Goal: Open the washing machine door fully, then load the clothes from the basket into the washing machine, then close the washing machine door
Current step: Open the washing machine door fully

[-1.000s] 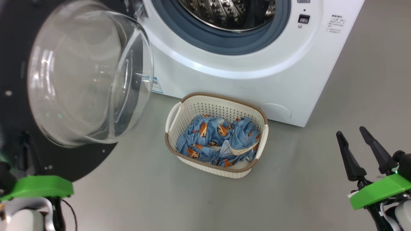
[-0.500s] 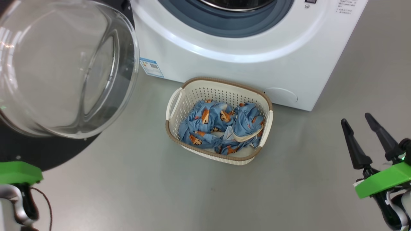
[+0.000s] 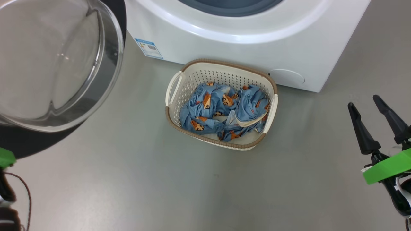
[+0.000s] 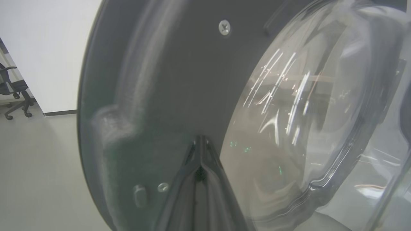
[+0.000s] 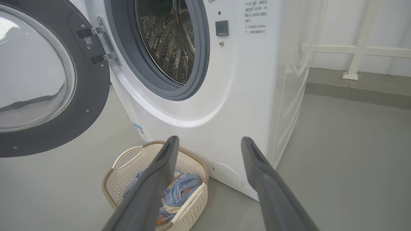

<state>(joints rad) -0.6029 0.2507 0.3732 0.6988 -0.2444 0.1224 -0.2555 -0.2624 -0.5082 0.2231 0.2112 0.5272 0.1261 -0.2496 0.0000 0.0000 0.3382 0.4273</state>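
A white washing machine (image 5: 199,106) stands on a smooth grey floor (image 3: 160,186), its glossy black door (image 5: 96,106) swung wide on two metal hinges (image 5: 99,45), leaving the steel drum (image 5: 167,41) and grey-blue gasket (image 5: 199,64) exposed. The cream basket (image 3: 221,75) sits on the floor just in front of the machine's base, holding the crumpled blue clothes (image 3: 221,110). At lower right in the head view, the right gripper (image 3: 363,102) hovers above bare floor with its fingers spread apart and nothing between them, well clear of the basket. The left gripper (image 4: 200,141), fingers pressed together, points at the door's inner face beside the glass bowl (image 4: 305,112); contact cannot be judged. A white wall (image 4: 48,48), an office chair (image 4: 13,93) and a pale railing (image 5: 353,51) border the room.
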